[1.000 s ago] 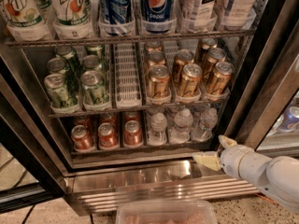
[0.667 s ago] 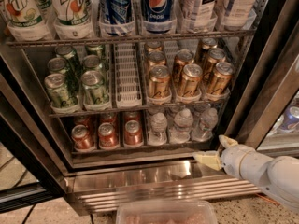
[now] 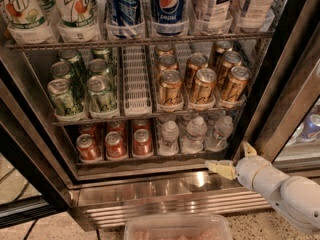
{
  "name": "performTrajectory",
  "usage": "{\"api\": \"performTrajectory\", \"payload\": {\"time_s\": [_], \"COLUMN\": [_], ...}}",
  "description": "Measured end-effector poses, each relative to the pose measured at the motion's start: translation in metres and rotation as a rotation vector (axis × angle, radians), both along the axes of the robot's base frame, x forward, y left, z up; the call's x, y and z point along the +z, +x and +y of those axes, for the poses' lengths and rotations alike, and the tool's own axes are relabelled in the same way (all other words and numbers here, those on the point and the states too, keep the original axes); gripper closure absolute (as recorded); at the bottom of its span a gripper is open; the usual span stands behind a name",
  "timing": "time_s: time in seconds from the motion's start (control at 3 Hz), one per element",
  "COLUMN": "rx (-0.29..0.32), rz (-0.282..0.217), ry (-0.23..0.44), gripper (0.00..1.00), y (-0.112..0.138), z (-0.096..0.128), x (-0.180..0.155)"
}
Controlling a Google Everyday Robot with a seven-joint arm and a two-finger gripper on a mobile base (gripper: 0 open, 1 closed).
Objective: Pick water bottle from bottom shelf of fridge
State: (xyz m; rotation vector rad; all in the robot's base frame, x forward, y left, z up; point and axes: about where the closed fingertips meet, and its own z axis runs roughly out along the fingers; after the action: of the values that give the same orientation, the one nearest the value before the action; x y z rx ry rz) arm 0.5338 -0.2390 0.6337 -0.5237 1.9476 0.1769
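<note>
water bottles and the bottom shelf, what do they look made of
Water bottles: likely clear plastic, see-through ribbed walls, white caps. Bottom shelf: apparently metal, with a shiny steel-looking front lip. The open gripper hangs at its right end, below the bottles.

Clear, ribbed plastic water bottle [image 3: 196, 133] on the dark wire-metal bottom shelf [image 3: 150, 165]. Shiny ribbed steel fridge [image 3: 175, 204] base. Smooth matt white plastic gripper [image 3: 227, 156], cream jaws, lower right.

Your gripper [image 3: 234, 159] sits low on the right with its fingers spread. It is just in front of the fridge [image 3: 165, 204], near but apart from the rightmost water bottle [image 3: 220, 133] on the bottom shelf [image 3: 150, 168].
</note>
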Motion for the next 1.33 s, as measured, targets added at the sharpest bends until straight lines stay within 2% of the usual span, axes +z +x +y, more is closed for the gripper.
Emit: {"api": "performTrajectory", "payload": {"time_s": [0.33,0.67,1.33], "rx": [0.003,0.004,0.002], "rz": [-0.012,-0.021,-0.031], "ry": [0.009,0.017,0.012], "gripper": [0.36,0.45,0.38], "y": [-0.003,-0.004,-0.004], "z": [0.001,0.004,0.003], "x": [0.005,0.010,0.015]}}
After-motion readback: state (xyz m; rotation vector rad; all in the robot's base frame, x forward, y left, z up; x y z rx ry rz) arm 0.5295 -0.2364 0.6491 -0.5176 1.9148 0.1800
